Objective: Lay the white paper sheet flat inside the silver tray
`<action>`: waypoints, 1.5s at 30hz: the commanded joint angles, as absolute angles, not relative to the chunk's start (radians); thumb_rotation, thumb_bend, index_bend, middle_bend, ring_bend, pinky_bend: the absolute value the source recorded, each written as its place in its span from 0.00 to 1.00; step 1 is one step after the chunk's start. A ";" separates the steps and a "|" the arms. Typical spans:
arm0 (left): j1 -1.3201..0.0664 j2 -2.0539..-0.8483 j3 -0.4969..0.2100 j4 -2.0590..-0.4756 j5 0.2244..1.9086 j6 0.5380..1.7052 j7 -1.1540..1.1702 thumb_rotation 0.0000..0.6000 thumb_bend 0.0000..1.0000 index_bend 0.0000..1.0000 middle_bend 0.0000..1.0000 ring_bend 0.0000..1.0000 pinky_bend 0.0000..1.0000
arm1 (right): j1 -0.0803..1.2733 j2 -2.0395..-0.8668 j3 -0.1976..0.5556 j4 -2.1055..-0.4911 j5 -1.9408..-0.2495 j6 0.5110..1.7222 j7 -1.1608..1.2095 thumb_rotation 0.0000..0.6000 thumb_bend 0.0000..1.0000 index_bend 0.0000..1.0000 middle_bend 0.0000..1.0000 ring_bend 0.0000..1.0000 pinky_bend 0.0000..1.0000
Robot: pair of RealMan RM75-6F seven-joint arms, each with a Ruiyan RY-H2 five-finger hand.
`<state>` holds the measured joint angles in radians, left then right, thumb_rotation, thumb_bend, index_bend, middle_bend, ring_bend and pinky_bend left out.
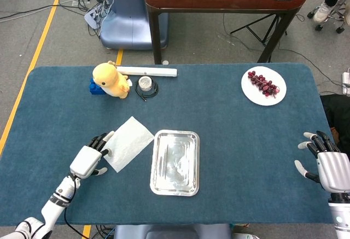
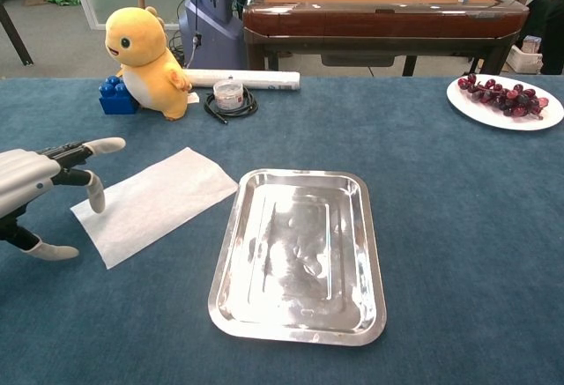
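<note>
**Entry: approach to the paper, pick-up not yet made**

1 white paper sheet (image 1: 128, 143): we find it flat on the blue table (image 1: 229, 140), just left of the silver tray (image 1: 175, 162), its near corner close to the tray's rim but wholly outside it. Tray: bare inside, nothing in it.

1 left hand (image 1: 90, 158): we see it at the sheet's outer corner, fingers (image 2: 97, 146) spread and stretched over the paper's edge, holding nothing. Whether a fingertip touches the paper, we cannot tell.

1 right hand (image 1: 327, 165): fingers apart, empty, at the far right edge of the table, well away from the work.

Step in hand, as we judge it: reaching for the sheet. Next move calls for pinching that thin corner without crumpling it, then lifting and carrying the sheet rightward over the rim so it settles flat within the tray's walls.
</note>
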<state>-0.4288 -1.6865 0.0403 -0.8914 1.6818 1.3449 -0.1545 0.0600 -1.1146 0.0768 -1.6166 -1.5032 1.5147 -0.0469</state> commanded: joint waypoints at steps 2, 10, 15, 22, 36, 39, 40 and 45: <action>-0.430 -1.696 0.041 -0.875 1.681 1.349 -0.162 1.00 0.10 0.48 0.00 0.00 0.15 | 0.060 -1.115 0.077 -1.616 -1.503 1.514 -0.047 1.00 0.27 0.41 0.24 0.12 0.32; -0.430 -1.721 0.041 -0.830 1.678 1.368 -0.192 1.00 0.17 0.50 0.00 0.00 0.15 | 0.061 -1.115 0.075 -1.617 -1.504 1.511 -0.045 1.00 0.27 0.41 0.24 0.12 0.32; -0.432 -1.736 0.041 -0.805 1.678 1.376 -0.209 1.00 0.18 0.49 0.00 0.00 0.16 | 0.061 -1.114 0.075 -1.617 -1.504 1.511 -0.043 1.00 0.27 0.41 0.24 0.12 0.32; -0.437 -1.750 0.042 -0.786 1.674 1.373 -0.224 1.00 0.21 0.49 0.00 0.00 0.16 | 0.061 -1.114 0.076 -1.617 -1.504 1.511 -0.041 1.00 0.27 0.41 0.24 0.12 0.32; -0.439 -1.767 0.041 -0.777 1.662 1.371 -0.227 1.00 0.36 0.52 0.00 0.00 0.17 | 0.061 -1.112 0.075 -1.617 -1.505 1.511 -0.037 1.00 0.27 0.41 0.24 0.12 0.32; -0.438 -1.768 0.041 -0.779 1.659 1.371 -0.231 1.00 0.38 0.53 0.00 0.00 0.17 | 0.061 -1.112 0.075 -1.617 -1.505 1.512 -0.036 1.00 0.27 0.41 0.24 0.12 0.32; -0.437 -1.769 0.041 -0.779 1.658 1.372 -0.234 1.00 0.38 0.53 0.00 0.00 0.17 | 0.061 -1.112 0.076 -1.617 -1.505 1.512 -0.036 1.00 0.27 0.41 0.24 0.12 0.32; -0.437 -1.768 0.040 -0.784 1.662 1.392 -0.258 1.00 0.40 0.57 0.00 0.00 0.17 | 0.062 -1.112 0.076 -1.617 -1.505 1.511 -0.035 1.00 0.27 0.41 0.24 0.12 0.32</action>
